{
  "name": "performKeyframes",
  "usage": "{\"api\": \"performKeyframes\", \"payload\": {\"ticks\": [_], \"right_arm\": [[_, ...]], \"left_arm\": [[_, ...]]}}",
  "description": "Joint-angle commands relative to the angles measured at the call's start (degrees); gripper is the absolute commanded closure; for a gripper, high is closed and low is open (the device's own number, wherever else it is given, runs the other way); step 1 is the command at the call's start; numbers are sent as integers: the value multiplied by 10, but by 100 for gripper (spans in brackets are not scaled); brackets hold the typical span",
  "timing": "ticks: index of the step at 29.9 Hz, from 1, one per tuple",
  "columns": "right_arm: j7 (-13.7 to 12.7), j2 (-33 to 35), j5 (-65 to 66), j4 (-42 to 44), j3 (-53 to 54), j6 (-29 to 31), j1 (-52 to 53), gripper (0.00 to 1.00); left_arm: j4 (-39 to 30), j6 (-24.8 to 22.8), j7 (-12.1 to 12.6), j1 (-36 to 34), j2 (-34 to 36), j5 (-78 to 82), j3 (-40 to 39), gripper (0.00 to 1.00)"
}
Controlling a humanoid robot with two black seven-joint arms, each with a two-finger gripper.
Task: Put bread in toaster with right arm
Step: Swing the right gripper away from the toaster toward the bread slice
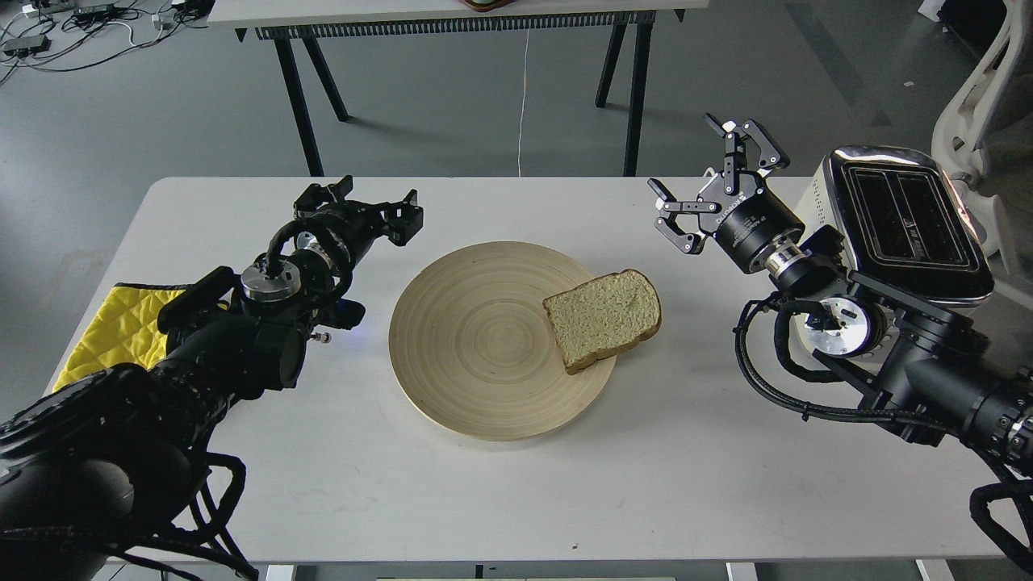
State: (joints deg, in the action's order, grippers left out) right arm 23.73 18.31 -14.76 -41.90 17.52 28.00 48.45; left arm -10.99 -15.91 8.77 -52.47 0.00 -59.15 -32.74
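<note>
One slice of pale bread (604, 318) with a brown crust lies flat on the right rim of a round wooden plate (468, 339), partly overhanging it. The cream toaster (908, 216) with a chrome top and two dark slots stands at the table's right edge. My right gripper (700, 173) hangs open above the table, between the bread and the toaster, up and to the right of the slice, and holds nothing. My left gripper (365, 206) sits just left of the plate's far edge, its fingers apart and empty.
A yellow quilted cloth (121, 331) lies at the table's left edge under my left arm. The white table (516, 500) is bare in front of the plate. A second table's black legs (299, 97) stand behind, and a white chair (980, 89) stands beyond the toaster.
</note>
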Motion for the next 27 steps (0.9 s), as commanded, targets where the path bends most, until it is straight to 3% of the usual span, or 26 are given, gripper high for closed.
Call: {"api": "performKeyframes", "payload": {"ticks": [1,12,17,22,27], "right_arm": [[1,1,1,0,1,0,1,0],[-4,7,10,1,-1,0,23,0],[-12,28,74,-1,-13,-7,70,0],[-77,43,183,-25,-13,-90,102,0],[-123,76,284,-71,-32,-161,132,0]], "left_arm": [[0,-1,-1,0,0,0,0,0],[0,-1,3,0,0,0,0,0],[0,0,3,0,0,0,0,0],[0,-1,3,0,0,0,0,0],[0,-1,3,0,0,0,0,0]]}}
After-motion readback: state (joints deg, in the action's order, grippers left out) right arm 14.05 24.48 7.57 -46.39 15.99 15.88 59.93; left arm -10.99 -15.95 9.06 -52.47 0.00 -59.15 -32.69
